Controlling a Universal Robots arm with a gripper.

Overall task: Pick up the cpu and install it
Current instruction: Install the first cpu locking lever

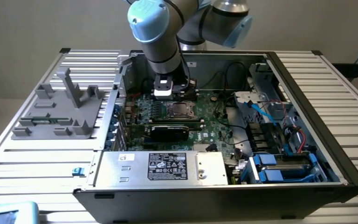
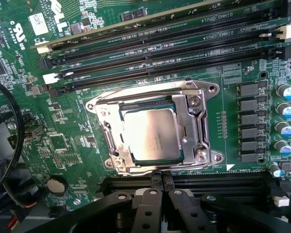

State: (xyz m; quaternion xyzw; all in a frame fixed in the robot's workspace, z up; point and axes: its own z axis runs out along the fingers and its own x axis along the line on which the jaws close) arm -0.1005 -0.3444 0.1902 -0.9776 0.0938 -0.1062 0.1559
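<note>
Gripper [image 2: 157, 187] fingers pressed together, empty, hovering over motherboard [image 2: 63, 121]. Cpu [image 2: 149, 134] lies flat inside metal socket frame [image 2: 196, 126], just beyond fingertips, square, no long axis. Computer case [image 1: 328, 140] surrounds.

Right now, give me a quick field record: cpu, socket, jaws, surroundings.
cpu: silver-topped cpu lies inside the socket frame, slightly tilted, not held
socket: metal frame sits around the chip, on the green motherboard
gripper: gripper hovers beside the socket, jaws shut, holding nothing
arm: reaches down into the open computer case in the exterior view
nearby: empty memory slots run alongside the socket; row of capacitors on its other side
outside case: grey fixture on the table, at the exterior view's left
</note>
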